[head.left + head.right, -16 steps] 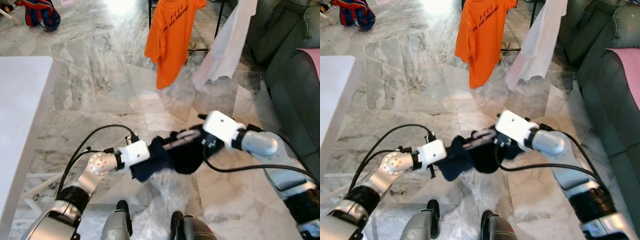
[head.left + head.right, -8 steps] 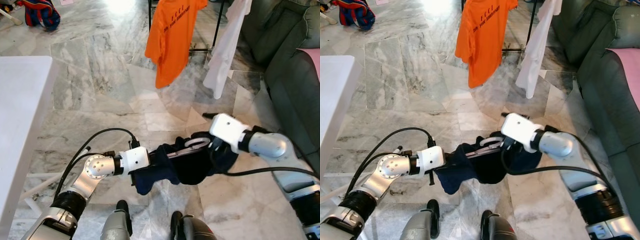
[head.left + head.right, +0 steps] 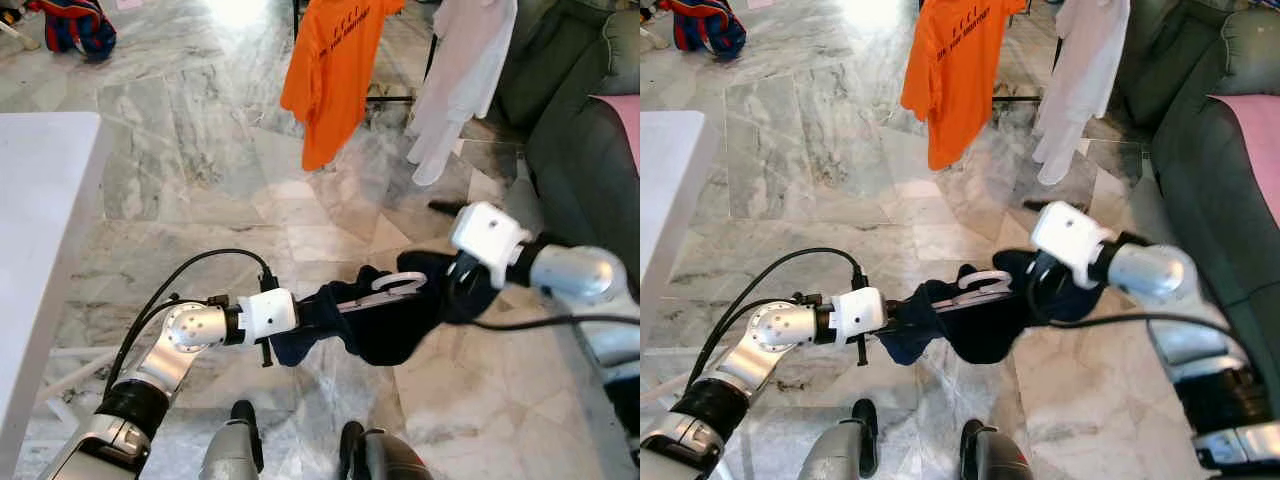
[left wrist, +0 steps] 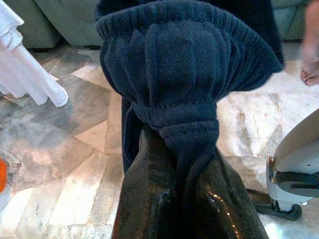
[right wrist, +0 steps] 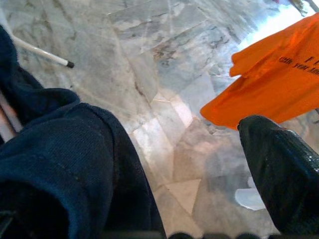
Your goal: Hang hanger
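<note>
A navy garment (image 3: 400, 315) hangs stretched between my two grippers above the marble floor. A pale hanger (image 3: 385, 289) lies across its top folds. My left gripper (image 4: 184, 199) is shut on a bunched end of the navy garment (image 4: 184, 74). My right gripper (image 3: 460, 285) is at the garment's other end, below its white wrist box. In the right wrist view one black finger (image 5: 284, 174) stands wide to one side, the navy cloth (image 5: 60, 164) covers the other, and floor shows in the gap.
An orange T-shirt (image 3: 335, 70) and a white shirt (image 3: 460, 80) hang from a dark rack ahead. A green sofa (image 3: 590, 130) runs along the right. A white table (image 3: 40, 230) stands at the left. A person's foot (image 4: 311, 74) is near the sofa.
My right arm has swung out to the right, pulling the navy garment longer between the grippers. The left gripper keeps its hold. The white shirt on the rack has swung.
</note>
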